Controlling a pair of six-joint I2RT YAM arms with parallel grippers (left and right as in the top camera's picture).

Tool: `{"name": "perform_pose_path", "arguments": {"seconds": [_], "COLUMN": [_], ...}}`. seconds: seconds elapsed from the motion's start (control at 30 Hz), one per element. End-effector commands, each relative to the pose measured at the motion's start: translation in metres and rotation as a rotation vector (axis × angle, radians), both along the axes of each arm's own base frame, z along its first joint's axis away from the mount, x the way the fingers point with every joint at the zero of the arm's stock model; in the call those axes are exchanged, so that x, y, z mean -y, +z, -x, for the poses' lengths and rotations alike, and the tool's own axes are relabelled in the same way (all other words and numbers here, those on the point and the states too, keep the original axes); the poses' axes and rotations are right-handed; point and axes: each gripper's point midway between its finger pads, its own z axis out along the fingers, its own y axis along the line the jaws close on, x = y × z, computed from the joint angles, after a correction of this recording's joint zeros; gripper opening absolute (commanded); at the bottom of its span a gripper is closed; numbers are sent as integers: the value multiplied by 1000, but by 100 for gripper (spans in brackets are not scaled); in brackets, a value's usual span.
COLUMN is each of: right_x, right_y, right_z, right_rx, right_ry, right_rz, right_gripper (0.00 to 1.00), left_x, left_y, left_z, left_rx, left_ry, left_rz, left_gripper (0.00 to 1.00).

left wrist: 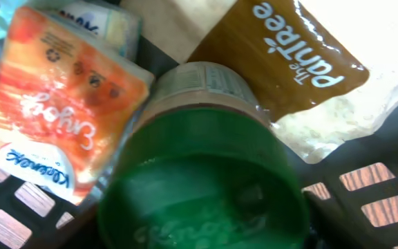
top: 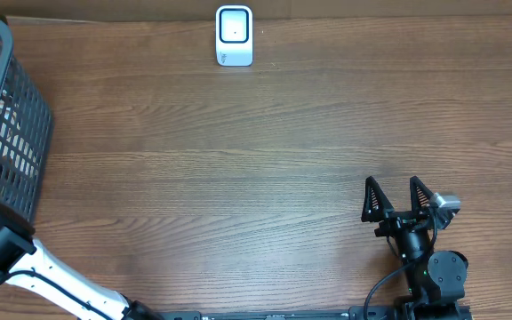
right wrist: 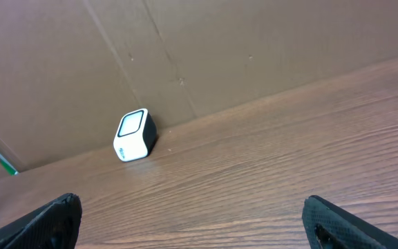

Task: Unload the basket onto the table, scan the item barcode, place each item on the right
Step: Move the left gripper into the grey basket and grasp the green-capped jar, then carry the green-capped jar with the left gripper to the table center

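Note:
The left wrist view is filled by a jar with a green lid (left wrist: 202,187), lying in the basket right up against the camera. My left gripper's state is unclear. Beside the jar lie an orange packet (left wrist: 57,104) and a brown Pantree bag (left wrist: 289,55). No barcode shows on any of them. The white scanner (top: 234,36) stands at the table's far edge and also appears in the right wrist view as the scanner (right wrist: 134,135). My right gripper (top: 398,197) rests open over bare wood at the front right, holding nothing.
The dark grey mesh basket (top: 20,133) stands at the table's left edge. My left arm (top: 12,253) reaches into it from the front left. A brown cardboard wall (right wrist: 185,55) runs behind the scanner.

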Motion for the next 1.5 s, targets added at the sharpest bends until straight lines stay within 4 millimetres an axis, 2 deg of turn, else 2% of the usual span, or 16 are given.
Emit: {"name": "perform_pose_path", "arguments": {"seconds": [0.0, 0.1, 0.3, 0.37, 0.6, 0.73, 0.87, 1.0, 1.07, 1.1, 1.3, 1.47], "right_x": [1, 1, 1, 1, 1, 1, 1, 1, 1, 1, 1, 1], "right_y": [-2, -2, -2, -2, -2, -2, -2, -2, -2, -2, -2, -2], "right_z": [0, 0, 0, 0, 0, 0, 0, 0, 0, 0, 0, 0], "right_rx": [4, 4, 4, 4, 4, 4, 4, 4, 4, 4, 4, 4], "right_ry": [-6, -6, -6, -6, -5, -6, -6, -6, -6, -6, -5, -6], "right_rz": [-1, -1, -1, -1, -1, -1, -1, -1, -1, -1, -1, -1], "right_gripper": [100, 100, 100, 100, 100, 100, 100, 100, 100, 100, 100, 100], "left_x": [1, 0, -5, -7, -14, -15, -14, -3, 5, 9, 54, 112], "left_y": [-2, 0, 13, 19, 52, 78, 113, 160, 195, 204, 281, 333], "left_z": [-3, -2, 1, 0, -6, -9, -19, -27, -27, -27, -23, -18], "left_rx": [-6, -4, 5, 14, 61, 101, 206, 335, 405, 424, 603, 724], "left_ry": [-22, -20, -8, -6, 14, 44, 42, 29, 27, 25, -44, -147], "left_rz": [-3, -6, -20, -30, -83, -116, -155, -214, -276, -289, -387, -451], "left_gripper": [61, 57, 42, 40, 38, 35, 33, 33, 33, 32, 29, 31]}}
